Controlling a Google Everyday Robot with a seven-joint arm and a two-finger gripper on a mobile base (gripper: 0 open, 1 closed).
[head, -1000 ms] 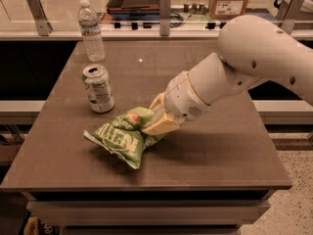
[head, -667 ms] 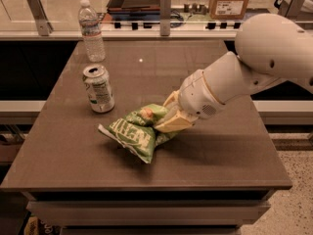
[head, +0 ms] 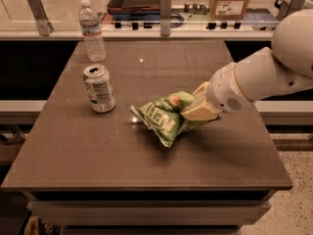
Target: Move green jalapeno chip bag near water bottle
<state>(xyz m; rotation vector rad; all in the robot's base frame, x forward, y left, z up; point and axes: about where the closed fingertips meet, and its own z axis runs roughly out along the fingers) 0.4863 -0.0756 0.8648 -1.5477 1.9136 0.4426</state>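
The green jalapeno chip bag [head: 164, 119] is crinkled, with white lettering and a small orange-red emblem. It hangs just above the middle of the brown table [head: 88, 151], casting a shadow below. My gripper [head: 193, 109] comes in from the right and is shut on the bag's right end. The water bottle [head: 92, 31], clear with a white cap, stands upright at the table's far left corner, well away from the bag.
A green-and-white soda can [head: 100, 88] stands upright left of the bag, in front of the bottle. A rail with metal posts [head: 165, 6] runs behind the table. A cardboard box [head: 231, 0] and a tray sit on the counter beyond it.
My gripper has lifted the chip bag and carried it to the right, away from the soda can. The can and bottle have not moved.
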